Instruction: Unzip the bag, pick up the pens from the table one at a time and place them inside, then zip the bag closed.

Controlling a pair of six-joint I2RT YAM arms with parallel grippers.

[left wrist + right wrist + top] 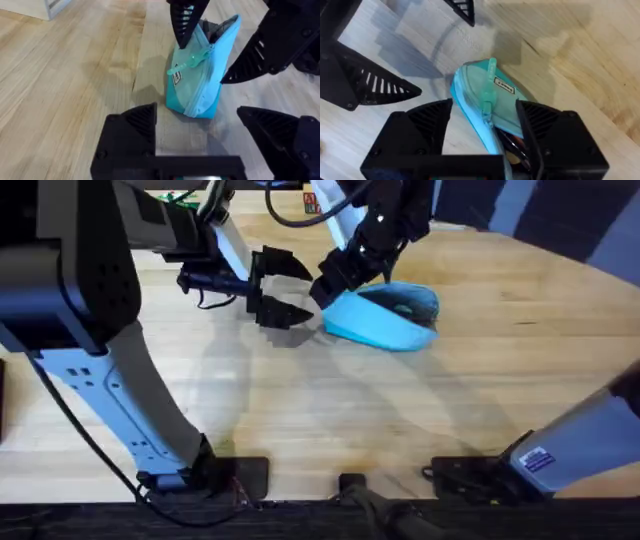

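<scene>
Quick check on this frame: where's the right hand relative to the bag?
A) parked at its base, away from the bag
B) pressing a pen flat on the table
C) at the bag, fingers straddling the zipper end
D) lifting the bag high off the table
C: in the right wrist view the right hand has its fingers on either side of the bag, near the zipper pull.

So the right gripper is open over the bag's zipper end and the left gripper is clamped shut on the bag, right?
Not quite. The left gripper is open, short of the bag, not clamped on it; the left wrist view shows this. The right gripper is open over the zipper end.
</scene>
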